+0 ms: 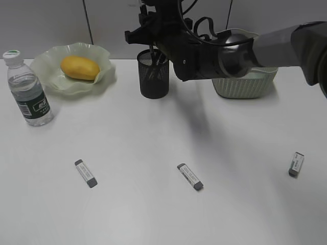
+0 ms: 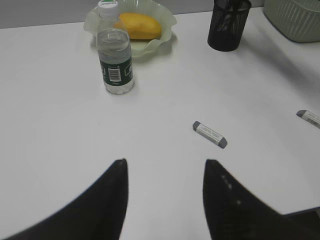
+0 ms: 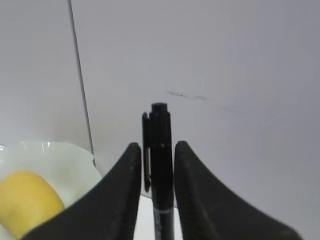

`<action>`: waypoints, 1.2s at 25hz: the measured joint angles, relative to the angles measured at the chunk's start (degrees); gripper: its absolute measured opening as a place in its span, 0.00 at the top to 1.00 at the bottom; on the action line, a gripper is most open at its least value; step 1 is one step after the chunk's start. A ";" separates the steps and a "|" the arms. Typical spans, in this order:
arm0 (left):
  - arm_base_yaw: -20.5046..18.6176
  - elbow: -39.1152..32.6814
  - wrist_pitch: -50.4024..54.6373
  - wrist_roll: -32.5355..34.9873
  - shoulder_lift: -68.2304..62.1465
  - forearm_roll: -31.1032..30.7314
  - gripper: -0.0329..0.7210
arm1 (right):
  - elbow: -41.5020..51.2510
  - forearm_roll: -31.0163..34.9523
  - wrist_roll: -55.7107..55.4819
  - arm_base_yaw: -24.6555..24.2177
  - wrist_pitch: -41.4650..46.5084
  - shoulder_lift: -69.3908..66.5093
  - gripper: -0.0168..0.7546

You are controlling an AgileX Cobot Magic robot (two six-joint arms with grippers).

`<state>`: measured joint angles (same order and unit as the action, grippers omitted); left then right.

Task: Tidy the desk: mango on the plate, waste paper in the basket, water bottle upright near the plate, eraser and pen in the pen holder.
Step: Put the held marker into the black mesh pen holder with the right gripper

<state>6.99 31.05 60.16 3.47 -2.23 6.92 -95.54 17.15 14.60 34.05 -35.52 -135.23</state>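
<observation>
White bench (image 1: 153, 214) carries three grey-tipped white erasers (image 1: 86, 173), one yellow mango (image 1: 79, 67) on one wavy green plate (image 1: 104, 76), one clear, green-labelled bottle (image 1: 28, 89) upright beside it; its writing's unreadable. Right pincer (image 3: 153, 160) straddles one black pen (image 3: 160, 165) above the black mesh cup (image 1: 153, 76); left pincer (image 2: 165, 170) hangs apart, empty.

The left pincer (image 2: 165, 200) hangs above the white bench (image 2: 60, 130), its two dark fingers (image 2: 227, 200) spread with bare surface showing between them. Just ahead of the right-hand finger lies a grey-tipped white eraser (image 2: 210, 135), and a second eraser (image 2: 310, 118) is cut off at the right edge. Farther back the water bottle (image 2: 115, 60) stands upright just in front of the plate (image 2: 160, 42), which holds the mango (image 2: 140, 26). The pen holder (image 2: 228, 25) stands to the right, beside the basket (image 2: 295, 20) in the corner.
</observation>
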 joint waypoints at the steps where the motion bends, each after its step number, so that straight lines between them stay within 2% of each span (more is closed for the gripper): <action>1: 0.00 0.00 0.00 0.00 0.00 0.00 0.46 | 0.00 0.14 -0.13 0.00 0.00 -0.22 0.71; 5: 0.00 0.00 0.00 0.00 0.00 0.00 0.46 | 0.05 0.14 -1.24 0.00 1.01 -0.47 0.53; 8: 0.00 0.00 0.00 0.00 0.00 0.00 0.46 | 0.05 0.14 -1.32 0.00 3.11 -0.47 0.47; 16: 0.00 0.00 0.00 0.00 0.00 0.00 0.46 | 0.05 -1.27 -1.49 0.00 20.16 4.59 0.45; 21: 0.00 0.00 0.00 0.00 0.00 0.00 0.46 | 0.05 -1.66 -1.49 0.00 35.52 9.51 0.45; 30: 0.00 0.00 0.00 0.00 0.00 0.00 0.46 | 0.05 -8.56 -1.65 -0.59 65.80 21.51 0.45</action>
<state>6.99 31.05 60.16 3.47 -2.23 6.92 -95.49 8.59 12.95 33.46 30.28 -113.72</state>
